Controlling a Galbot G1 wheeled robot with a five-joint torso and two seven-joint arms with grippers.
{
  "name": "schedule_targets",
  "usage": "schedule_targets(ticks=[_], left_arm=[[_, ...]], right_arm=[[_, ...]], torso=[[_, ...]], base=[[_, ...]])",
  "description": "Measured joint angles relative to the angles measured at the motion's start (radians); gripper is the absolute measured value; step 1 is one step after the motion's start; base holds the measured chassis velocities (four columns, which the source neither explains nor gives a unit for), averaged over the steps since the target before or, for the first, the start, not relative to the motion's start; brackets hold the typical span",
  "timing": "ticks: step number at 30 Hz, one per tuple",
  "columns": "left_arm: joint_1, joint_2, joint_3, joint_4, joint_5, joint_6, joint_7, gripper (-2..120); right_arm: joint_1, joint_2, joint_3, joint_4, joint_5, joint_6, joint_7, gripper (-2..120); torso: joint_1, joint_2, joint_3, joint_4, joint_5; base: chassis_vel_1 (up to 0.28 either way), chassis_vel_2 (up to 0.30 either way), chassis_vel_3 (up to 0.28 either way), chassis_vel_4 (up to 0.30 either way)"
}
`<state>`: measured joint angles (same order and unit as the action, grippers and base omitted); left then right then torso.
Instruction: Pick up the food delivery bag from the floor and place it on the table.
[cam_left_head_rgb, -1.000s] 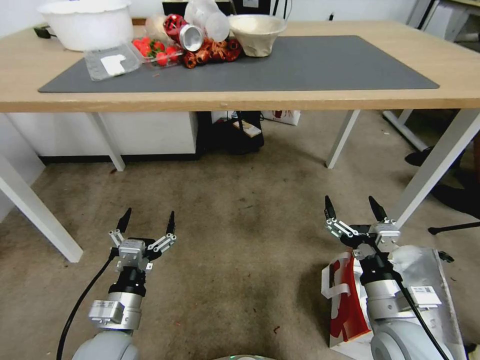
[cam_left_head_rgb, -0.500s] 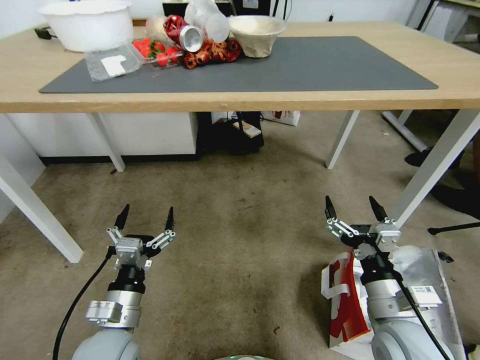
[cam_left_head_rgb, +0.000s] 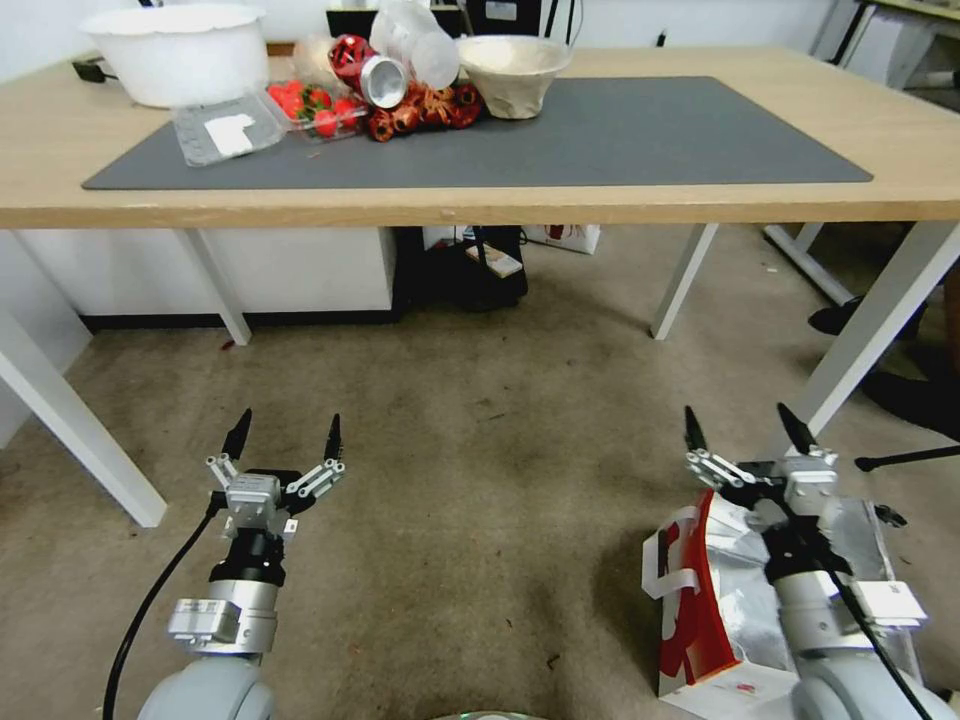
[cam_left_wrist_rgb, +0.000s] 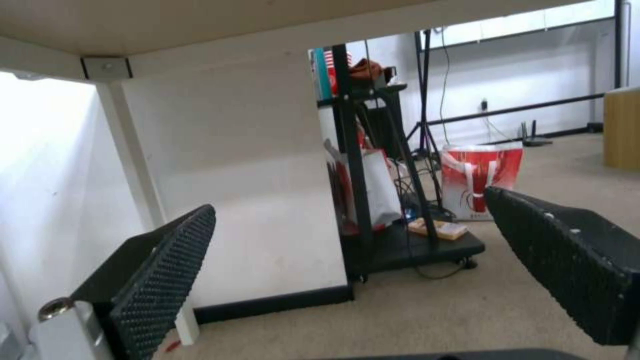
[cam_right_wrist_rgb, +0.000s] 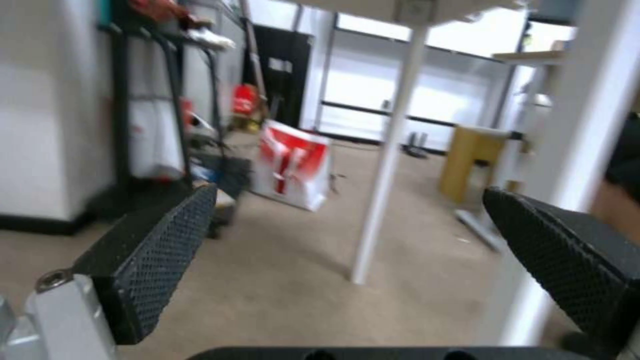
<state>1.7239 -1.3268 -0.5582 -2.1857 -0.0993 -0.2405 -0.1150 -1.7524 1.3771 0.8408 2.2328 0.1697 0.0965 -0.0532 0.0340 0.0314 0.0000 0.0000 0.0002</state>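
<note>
Brown-grey floor (cam_left_head_rgb: 480, 480) lies open before the table (cam_left_head_rgb: 500, 205) edge. The food delivery bag (cam_left_head_rgb: 715, 600) stands there under my spread right gripper (cam_left_head_rgb: 748, 432); my left gripper (cam_left_head_rgb: 285, 435), spread too, is well apart. Both wrist views look under the table.

- From the head, we look forward and down at the table (cam_left_head_rgb: 500, 205), the floor (cam_left_head_rgb: 480, 480) and both arms.
- Our left wrist camera sits low, just behind its fingers (cam_left_wrist_rgb: 157, 280), facing level under the table (cam_left_wrist_rgb: 200, 20).
- Our right wrist camera looks level past a white table leg (cam_right_wrist_rgb: 390, 150).
- All 3 views share the carpet beneath the table.
</note>
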Motion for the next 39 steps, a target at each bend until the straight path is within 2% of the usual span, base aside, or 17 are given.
schedule_targets(ticks=[6, 16, 19, 39], left_arm=[[0.000, -0.001, 0.003, 0.007, -0.001, 0.009, -0.006, 100], [0.001, 0.002, 0.003, 0.031, -0.001, 0.012, -0.010, 100], [0.002, 0.000, 0.003, 0.041, 0.001, 0.012, -0.011, 100], [0.012, -0.006, 0.008, 0.053, 0.024, -0.006, -0.017, 100]], right_arm=[[-0.004, -0.011, 0.091, -0.081, 0.007, 0.047, -0.008, 100], [0.008, -0.021, 0.151, -0.174, 0.010, 0.088, -0.017, 100], [0.021, -0.030, 0.189, -0.239, 0.008, 0.106, -0.030, 100], [0.068, -0.072, 0.240, -0.513, -0.008, 0.162, -0.059, 100]], torso=[[0.000, 0.001, 0.000, 0.0000, -0.0001], [0.000, 0.001, 0.000, 0.0001, -0.0001], [0.000, 0.002, 0.000, 0.0000, -0.0001], [0.001, 0.003, 0.000, 0.0000, -0.0002]], base=[[0.000, 0.000, 0.000, 0.000], [0.000, 0.000, 0.000, 0.000], [0.000, 0.000, 0.000, 0.000], [0.000, 0.000, 0.000, 0.000]])
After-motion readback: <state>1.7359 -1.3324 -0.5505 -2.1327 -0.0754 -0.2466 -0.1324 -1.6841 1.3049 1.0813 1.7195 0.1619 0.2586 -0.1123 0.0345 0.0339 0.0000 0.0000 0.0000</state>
